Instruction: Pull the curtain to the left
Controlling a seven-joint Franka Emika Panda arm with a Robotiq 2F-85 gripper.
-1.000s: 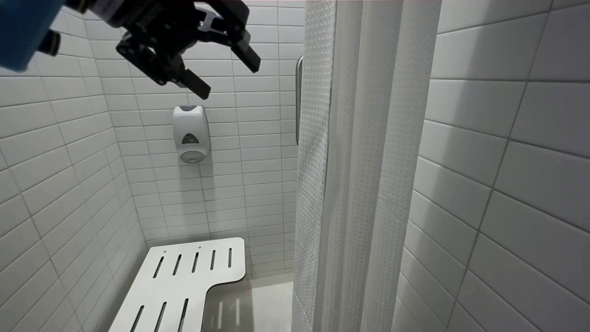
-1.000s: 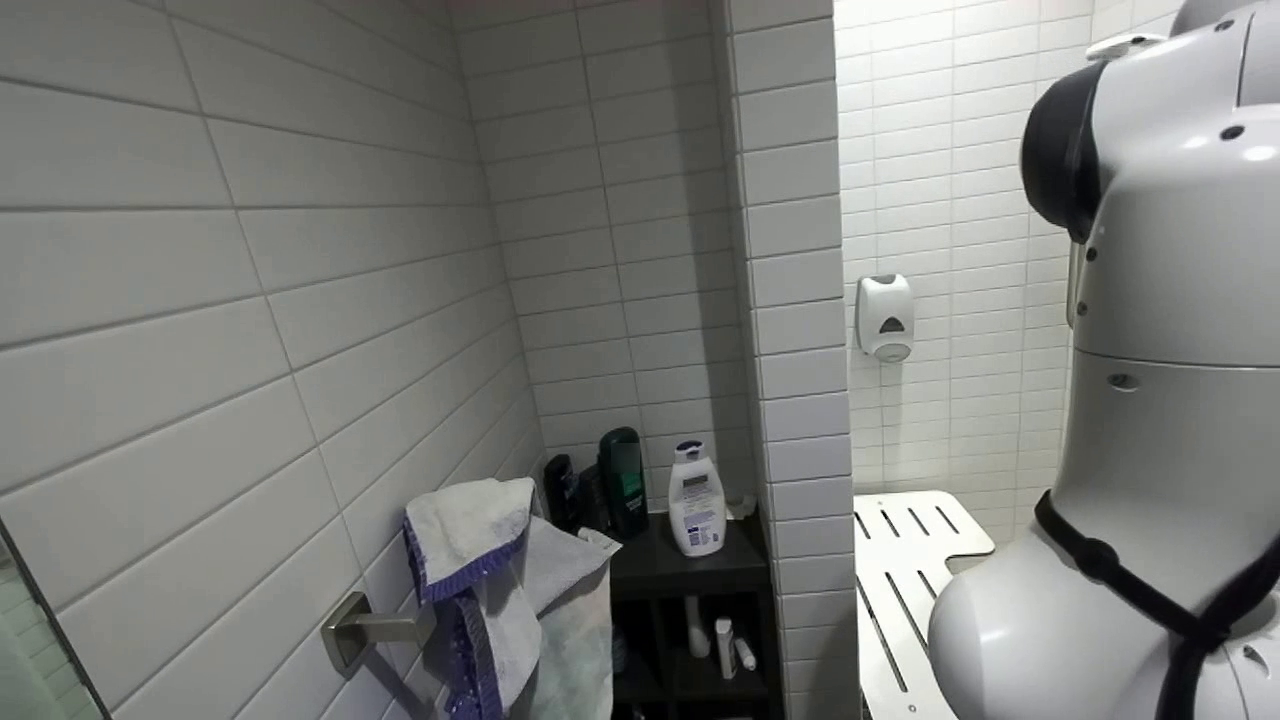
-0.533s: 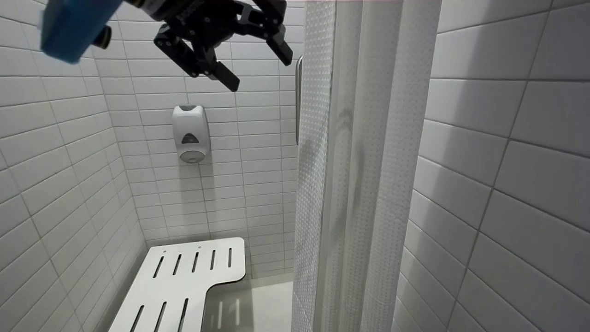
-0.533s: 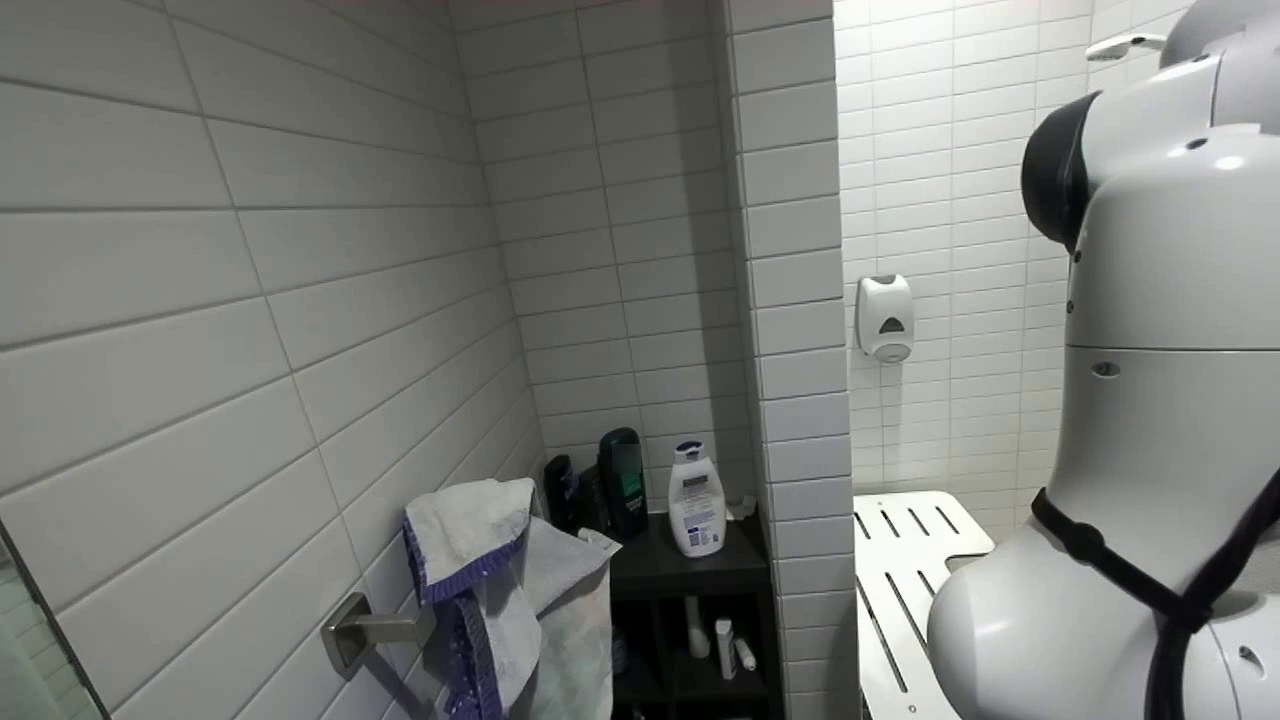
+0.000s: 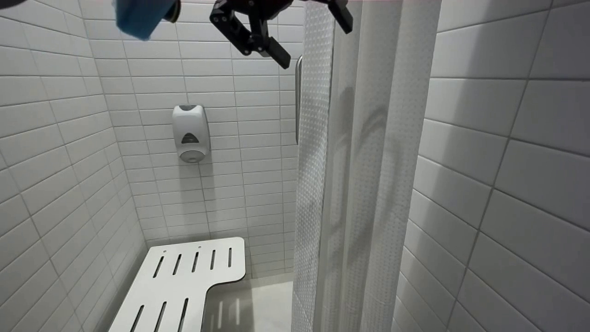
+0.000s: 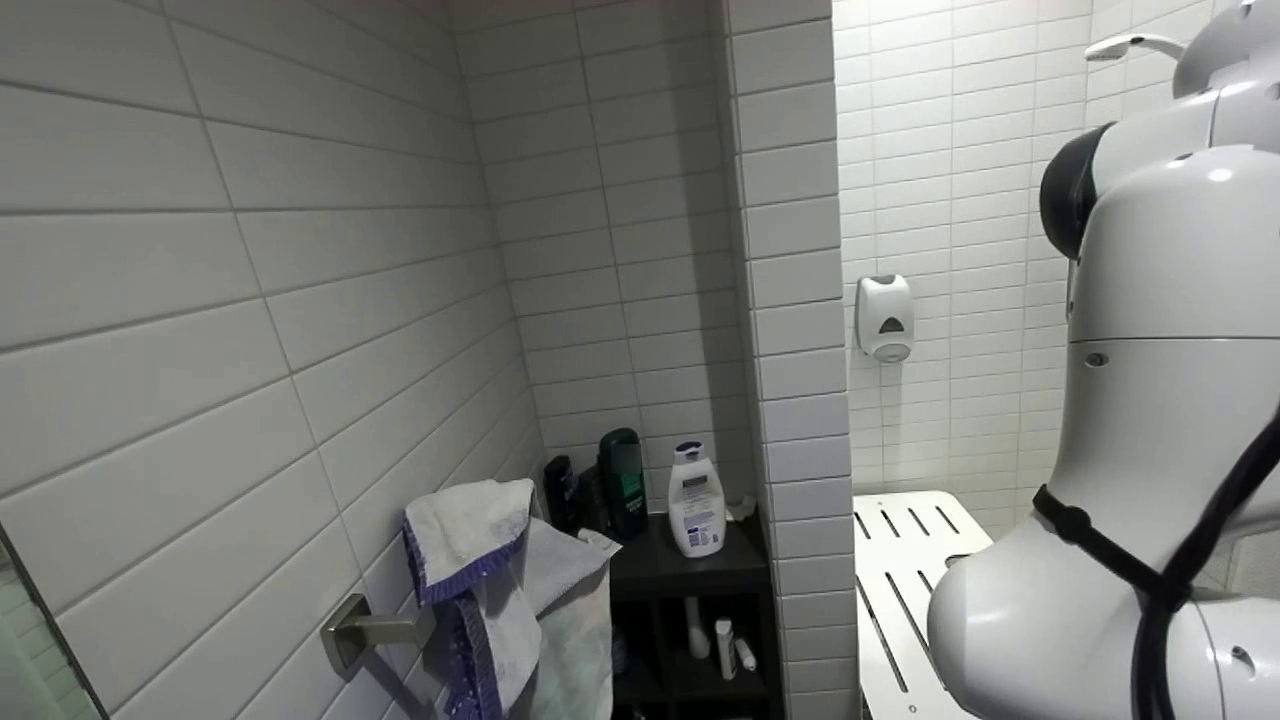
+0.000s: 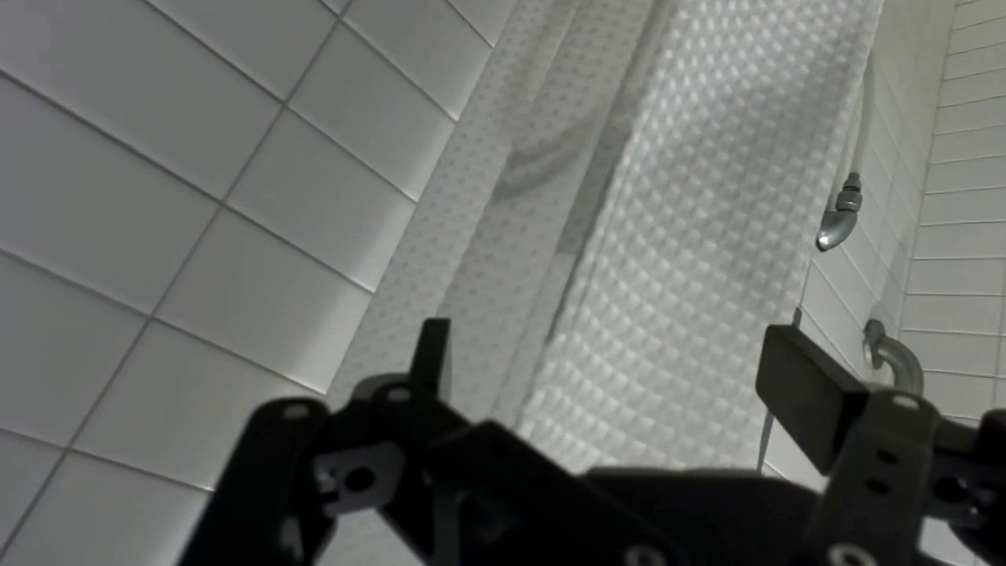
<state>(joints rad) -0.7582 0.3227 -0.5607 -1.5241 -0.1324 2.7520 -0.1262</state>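
The white curtain (image 5: 364,184) hangs gathered in long vertical folds at the right side of the shower. My gripper (image 5: 313,38) is open and empty at the top of that exterior view. One finger overlaps the curtain's upper part and the other is left of its edge. A gripper shadow falls on the folds. In the wrist view the open gripper (image 7: 621,365) faces the curtain (image 7: 692,236), whose near edge panel shows between the fingers. I cannot tell whether a finger touches it. The curtain's top is out of view.
A white slotted bench (image 5: 184,286) stands lower left, with a soap dispenser (image 5: 190,133) on the wall above. A metal grab bar (image 5: 298,101) is behind the curtain edge. A tiled wall (image 5: 507,175) is at right. A towel (image 6: 475,530) and shelf (image 6: 690,575) are beside the partition.
My gripper has moved right and up in an exterior view, from left of the curtain to overlapping its edge. It stays open. The curtain has not visibly moved.
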